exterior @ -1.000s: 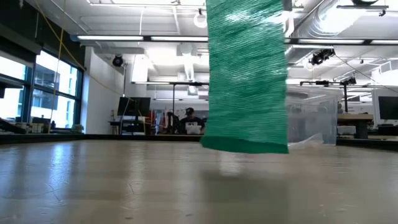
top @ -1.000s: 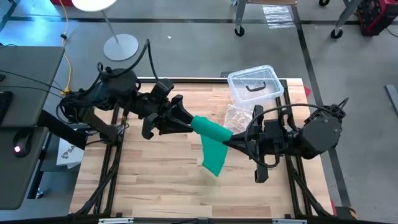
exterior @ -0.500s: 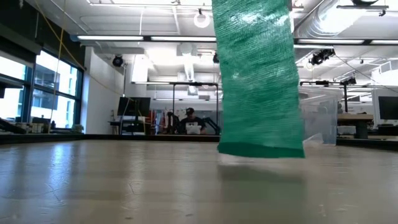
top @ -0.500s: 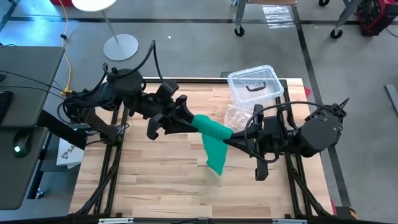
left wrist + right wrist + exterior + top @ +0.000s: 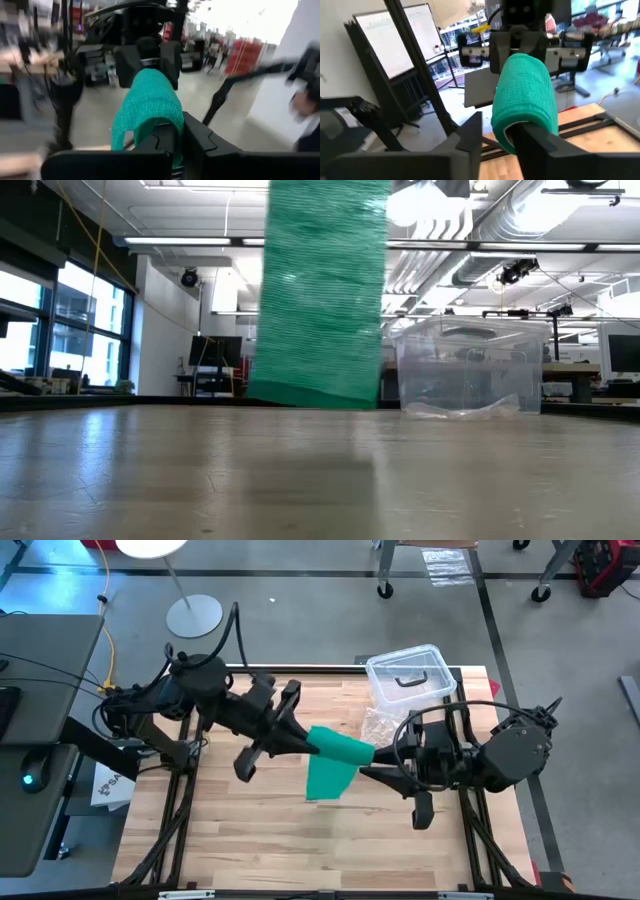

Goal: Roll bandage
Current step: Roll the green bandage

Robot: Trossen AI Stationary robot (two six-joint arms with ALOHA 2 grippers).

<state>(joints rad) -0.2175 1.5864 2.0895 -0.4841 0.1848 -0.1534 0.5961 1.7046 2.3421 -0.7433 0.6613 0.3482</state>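
The green bandage [image 5: 345, 748] is partly wound into a short roll held level above the middle of the table [image 5: 250, 830], between my two grippers. Its loose tail [image 5: 325, 780] hangs flat from the roll, and its lower edge [image 5: 315, 395] is off the wood. My left gripper [image 5: 305, 740] comes from the table's left and is shut on the roll's near end [image 5: 147, 100]. My right gripper [image 5: 372, 765] comes from the right, open, at the roll's other end [image 5: 525, 90]. My left gripper [image 5: 175, 132] pinches the roll's left end [image 5: 150, 125] between its two fingers. The fingers lie level, coming from the table's left, along the roll's axis. The roll is lifted clear, its tail hanging slack below. My right gripper [image 5: 500, 132] has one finger [image 5: 540, 137] reaching into the hollow of the roll's right end [image 5: 512, 132]. The other finger [image 5: 470, 132] stands outside, apart from the fabric. Both fingers lie level, coming from the table's right.
A clear plastic box with a black handle [image 5: 410, 675] stands at the table's far right corner and also shows in the low view [image 5: 465, 370]. A crinkly clear bag [image 5: 385, 725] lies just in front of it. Bare wood stretches along the table's near side.
My left gripper has rolled about its own axis and shut on the roll's end. The hanging tail has swung from the roll's right side toward the table's left. Neither arm has shifted its place.
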